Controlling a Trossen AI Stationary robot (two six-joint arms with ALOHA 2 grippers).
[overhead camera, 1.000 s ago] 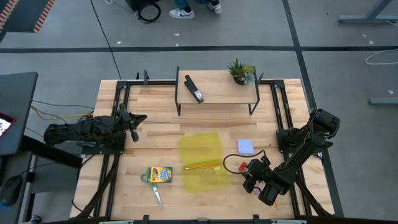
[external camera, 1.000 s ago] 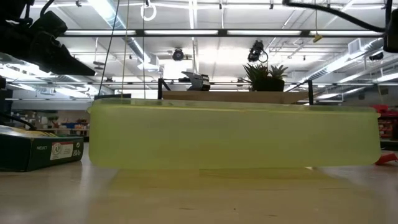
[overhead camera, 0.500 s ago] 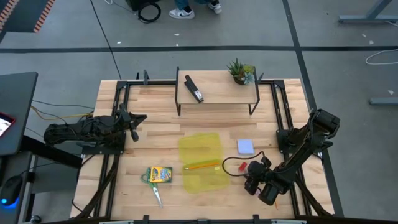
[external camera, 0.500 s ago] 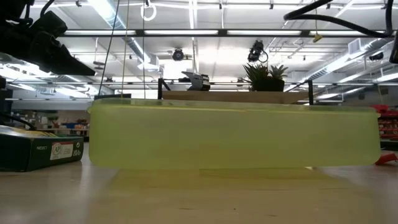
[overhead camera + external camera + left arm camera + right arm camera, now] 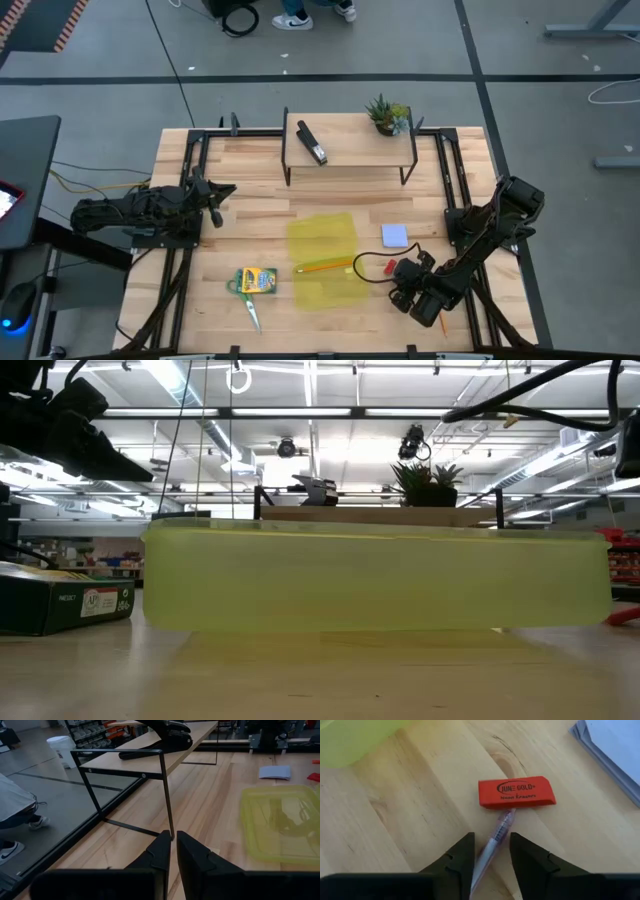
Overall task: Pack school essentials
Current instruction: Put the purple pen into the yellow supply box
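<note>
Both arms are matte black, built of chunky rounded joints and slim links. The left end effector (image 5: pixel 172 851) ends in two blunt, angular black fingers (image 5: pixel 159 851). The right end effector (image 5: pixel 490 851) has the same wedge-shaped black fingers (image 5: pixel 461 855). A thin black cable loops off the right arm's wrist.

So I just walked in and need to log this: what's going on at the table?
The right gripper is low over the wooden table, its fingers straddling a translucent purple pen that touches a red rectangular eraser. Whether the pen is gripped yet isn't clear. The translucent yellow-green plastic box lies mid-table with an orange pencil across it. The left gripper waits shut near the table's left edge.
</note>
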